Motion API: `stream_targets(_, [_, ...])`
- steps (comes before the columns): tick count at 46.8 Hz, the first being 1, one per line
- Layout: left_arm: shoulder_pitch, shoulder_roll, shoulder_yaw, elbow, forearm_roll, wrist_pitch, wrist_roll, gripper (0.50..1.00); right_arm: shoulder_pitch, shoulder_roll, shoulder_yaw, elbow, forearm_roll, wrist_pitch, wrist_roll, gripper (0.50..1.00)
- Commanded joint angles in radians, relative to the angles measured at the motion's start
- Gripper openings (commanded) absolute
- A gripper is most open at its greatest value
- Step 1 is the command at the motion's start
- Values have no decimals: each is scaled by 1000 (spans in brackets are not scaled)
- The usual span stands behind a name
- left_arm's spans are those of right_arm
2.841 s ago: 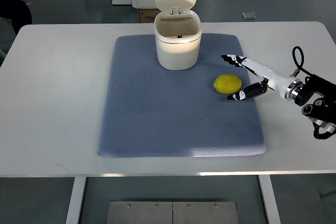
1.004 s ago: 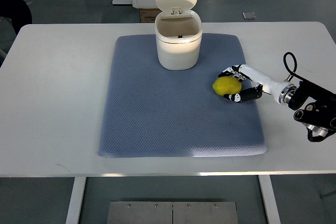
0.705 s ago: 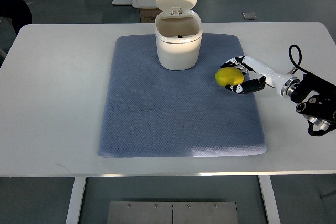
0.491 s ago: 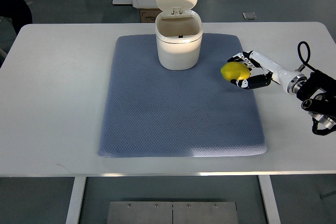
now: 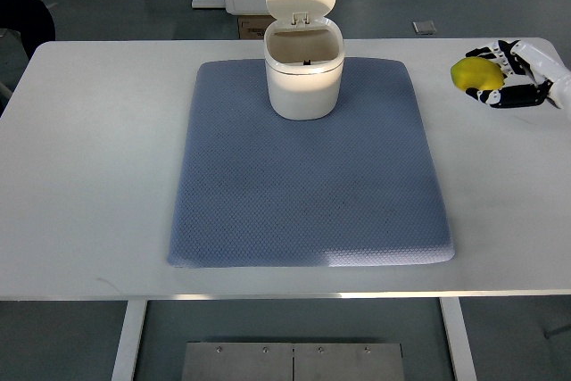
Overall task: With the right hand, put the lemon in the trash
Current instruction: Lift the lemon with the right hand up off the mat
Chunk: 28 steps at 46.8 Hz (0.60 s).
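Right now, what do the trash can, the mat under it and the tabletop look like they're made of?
Trash can: probably cream plastic, smooth with a soft sheen, moulded flip lid standing open. Mat: apparently blue-grey fabric or foam, matte, with a fine dotted weave and soft rounded corners. Table: a white, smooth hard surface, likely laminate; the camera cannot settle that.

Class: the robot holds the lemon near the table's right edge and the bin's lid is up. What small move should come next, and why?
Probably carry the lemon leftward toward the open trash bin. The right hand grips it well to the bin's right, not above the opening, so releasing now would miss.
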Motion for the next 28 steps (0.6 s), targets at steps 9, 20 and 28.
stream_targets(9, [0, 0, 0, 0, 0, 0, 0, 1000, 25, -21, 38, -27, -1, 37, -11, 500])
stream_targets(20, [0, 0, 0, 0, 0, 0, 0, 1000, 90, 33, 35, -15, 50, 39, -44, 500])
stream_targets(28, [0, 0, 0, 0, 0, 0, 0, 1000, 161, 143, 30, -16, 87, 37, -67, 500])
